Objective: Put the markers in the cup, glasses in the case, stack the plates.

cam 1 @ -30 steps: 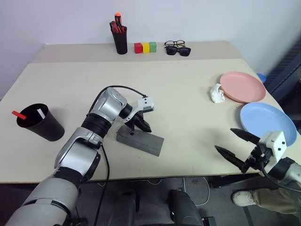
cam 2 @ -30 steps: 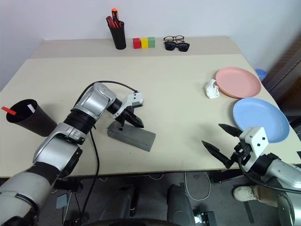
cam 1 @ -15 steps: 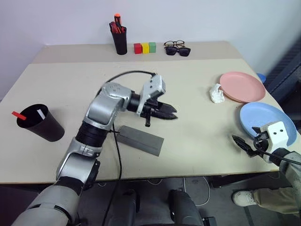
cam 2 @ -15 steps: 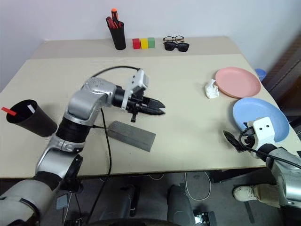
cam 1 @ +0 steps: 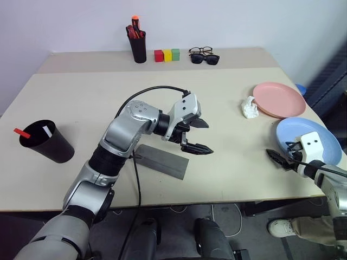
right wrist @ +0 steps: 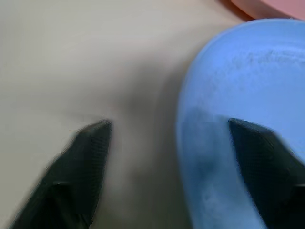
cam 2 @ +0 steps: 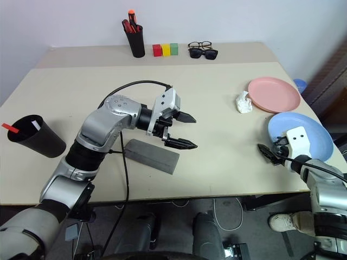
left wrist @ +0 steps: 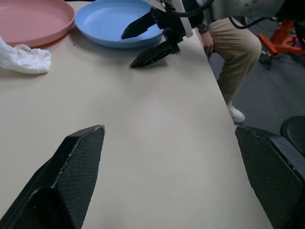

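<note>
Right hand (right wrist: 164, 157) sits at the near right edge of the worktop (cam 1: 97, 97), fingers apart and straddling the rim of the light blue plate (cam 1: 317, 135): 1 finger over the plate, the other over bare worktop. Nothing gripped.

Grey spectacle case (cam 1: 161, 161) lies closed near the front centre, tilted. Left hand (cam 1: 198, 135) hovers just above and to the right of it, pointing right, fingers spread wide, empty.

Black cup (cam 1: 46, 141) stands near the left edge, tilted; the red marker (cam 1: 21, 132) and the white marker (cam 1: 47, 130) stick out of its mouth.

Crumpled white tissue (cam 1: 250, 107) lies right of centre, just beside the salmon pink plate (cam 1: 280, 99). The pink plate sits beyond the blue 1, rims close; I cannot tell if they touch. Plates not stacked.

Far edge, left to right: black pen pot (cam 1: 139, 46) with red-orange pens (cam 1: 134, 27); 3 blocks in a row, red (cam 1: 159, 55), yellow (cam 1: 167, 54), green (cam 1: 176, 53); a black-framed pair of glasses (cam 1: 201, 51) just behind dark sunglasses (cam 1: 205, 58).

A person's trouser leg (left wrist: 231, 45) shows past the right worktop edge in the left wrist view.
</note>
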Available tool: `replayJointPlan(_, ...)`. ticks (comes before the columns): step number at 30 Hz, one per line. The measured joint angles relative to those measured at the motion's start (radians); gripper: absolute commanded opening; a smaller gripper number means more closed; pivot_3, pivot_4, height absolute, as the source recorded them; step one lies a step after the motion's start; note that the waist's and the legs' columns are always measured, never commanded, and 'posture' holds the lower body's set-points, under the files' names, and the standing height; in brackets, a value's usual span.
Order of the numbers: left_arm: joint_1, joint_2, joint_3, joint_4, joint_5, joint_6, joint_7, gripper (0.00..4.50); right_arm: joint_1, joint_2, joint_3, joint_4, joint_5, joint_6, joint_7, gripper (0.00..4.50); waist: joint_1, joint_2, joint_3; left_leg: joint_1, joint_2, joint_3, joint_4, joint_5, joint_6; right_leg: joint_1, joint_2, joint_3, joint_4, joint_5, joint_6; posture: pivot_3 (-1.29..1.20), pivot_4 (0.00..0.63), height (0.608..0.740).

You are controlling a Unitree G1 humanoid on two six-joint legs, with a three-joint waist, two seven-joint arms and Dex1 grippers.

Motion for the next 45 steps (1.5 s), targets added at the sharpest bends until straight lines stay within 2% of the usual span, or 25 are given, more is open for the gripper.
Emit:
replayJointPlan(5, 0.0, 0.011, -0.007, -0.001, -0.003, 0.01, 0.037, 4.5, -0.022, -0.007, 0.001, 0.035, -0.004, 0.01, -0.001, 0.15, 0.0, 0.0, 0.0, 0.0, 0.0, 0.0, 0.0, 0.0, 0.0, 0.0, 0.0, 0.0, 0.0, 0.0, 0.0, 0.0, 0.15, 0.74)
replayJointPlan(6, 0.0, 0.013, -0.007, -0.001, -0.004, 0.012, 0.042, 4.5, -0.029, -0.009, -0.001, 0.032, -0.005, 0.008, -0.002, 0.06, 0.0, 0.0, 0.0, 0.0, 0.0, 0.0, 0.0, 0.0, 0.0, 0.0, 0.0, 0.0, 0.0, 0.0, 0.0, 0.0, 0.15, 0.74)
replayJointPlan(18, 0.0, 0.015, -0.007, -0.001, -0.049, 0.047, 0.105, 4.5, -0.022, -0.028, 0.0, -0.027, -0.039, 0.014, -0.045, 0.06, 0.002, 0.0, 0.0, 0.0, 0.0, 0.0, 0.0, 0.0, 0.0, 0.001, 0.0, 0.0, -0.001, 0.0, 0.0, 0.0, 0.15, 0.74)
replayJointPlan(23, 0.0, 0.023, -0.005, 0.002, -0.068, 0.056, 0.129, 4.5, -0.185, -0.059, 0.015, 0.035, -0.054, -0.07, -0.021, 0.06, -0.011, 0.002, 0.0, 0.001, 0.0, 0.002, -0.001, 0.0, 0.0, -0.001, 0.0, 0.001, 0.0, 0.001, 0.002, 0.0, 0.15, 0.74)
replayJointPlan(28, -0.006, 0.058, 0.022, 0.015, -0.069, 0.059, 0.15, 4.5, -0.456, -0.107, 0.108, 0.295, -0.122, -0.201, 0.046, 0.06, -0.009, 0.002, 0.001, 0.0, 0.0, 0.002, -0.002, 0.0, 0.0, -0.001, 0.001, 0.001, -0.002, 0.002, 0.002, 0.0, 0.15, 0.74)
replayJointPlan(33, -0.002, 0.082, 0.046, 0.012, -0.075, 0.078, 0.182, 4.5, -0.721, -0.08, 0.231, 0.693, -0.231, -0.373, 0.075, 0.06, -0.007, 0.002, 0.001, -0.001, 0.0, 0.002, -0.003, 0.0, 0.0, -0.002, 0.0, 0.001, -0.003, 0.002, 0.002, 0.0, 0.15, 0.74)
replayJointPlan(37, 0.021, 0.107, 0.072, -0.033, -0.09, 0.122, 0.218, 4.5, -0.853, -0.04, 0.289, 0.931, -0.308, -0.466, 0.035, 0.06, -0.009, 0.002, 0.001, -0.001, 0.0, 0.002, -0.005, 0.0, 0.0, -0.003, 0.001, 0.002, -0.003, 0.002, 0.003, 0.0, 0.15, 0.74)
replayJointPlan(41, 0.074, 0.143, 0.104, -0.108, -0.115, 0.184, 0.26, 4.5, -0.918, 0.008, 0.315, 1.052, -0.356, -0.504, -0.027, 0.06, -0.021, 0.002, 0.001, -0.001, 0.0, 0.002, -0.005, 0.0, 0.0, -0.003, 0.001, 0.002, -0.003, 0.002, 0.003, 0.0, 0.15, 0.74)
replayJointPlan(42, 0.087, 0.153, 0.111, -0.128, -0.122, 0.201, 0.271, 4.5, -0.93, 0.02, 0.318, 1.073, -0.367, -0.508, -0.047, 0.71, -0.025, 0.002, 0.001, -0.001, 0.0, 0.002, -0.005, 0.0, 0.0, -0.003, 0.001, 0.002, -0.003, 0.002, 0.003, 0.0, 0.15, 0.74)
replayJointPlan(43, 0.097, 0.159, 0.114, -0.143, -0.129, 0.213, 0.28, 4.5, -0.934, 0.025, 0.319, 1.082, -0.374, -0.511, -0.063, 1.02, -0.027, 0.002, 0.001, -0.001, 0.0, 0.002, -0.005, 0.0, -0.001, -0.003, 0.001, 0.002, -0.003, 0.002, 0.003, 0.0, 0.15, 0.74)
replayJointPlan(45, 0.115, 0.175, 0.127, -0.178, -0.147, 0.244, 0.301, 4.5, -0.95, 0.037, 0.322, 1.103, -0.391, -0.518, -0.102, 2.02, -0.03, 0.002, 0.002, -0.001, 0.0, 0.002, -0.004, 0.0, -0.001, -0.003, 0.001, 0.002, -0.002, 0.002, 0.003, 0.0, 0.15, 0.74)
